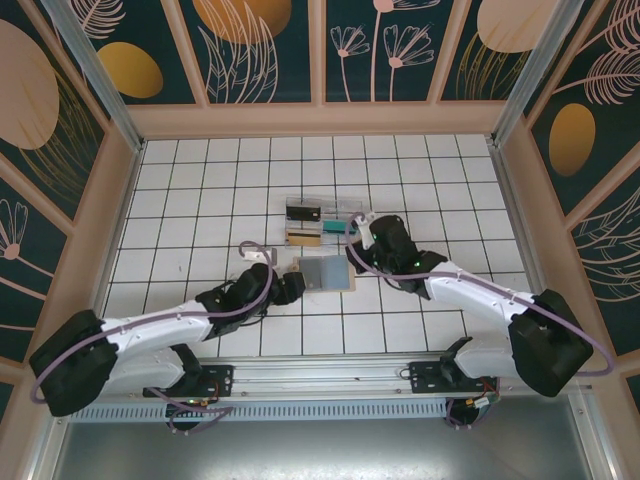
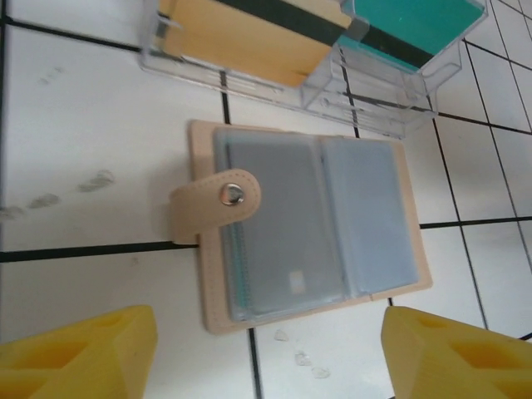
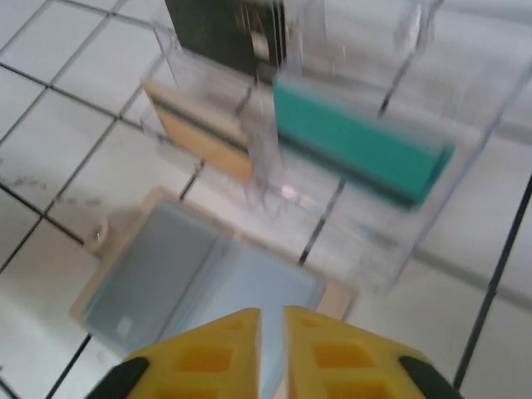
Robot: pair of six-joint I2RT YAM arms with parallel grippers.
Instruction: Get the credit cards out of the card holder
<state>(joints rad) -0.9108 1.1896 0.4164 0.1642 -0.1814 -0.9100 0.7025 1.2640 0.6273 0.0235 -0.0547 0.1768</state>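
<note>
Card holder (image 2: 307, 224) lies open flat on the tiled tabletop (image 2: 83, 125), snap strap (image 2: 218, 205) folded over one sleeve, a grey card (image 2: 278, 249) faint behind the plastic. Just beyond sits the clear tray (image 2: 391, 104) with a tan card (image 2: 249, 33) and a teal card (image 2: 416, 21), both cut off. My left tool (image 2: 266, 353) gapes wide, empty; my right tool (image 3: 272, 349), blurred, hovers over the holder pinched nearly together, gripping nothing I can see.

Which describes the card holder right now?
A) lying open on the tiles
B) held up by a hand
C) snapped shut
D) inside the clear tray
A: the card holder lies flat and spread open on the tiled table, its snap strap undone.
</note>
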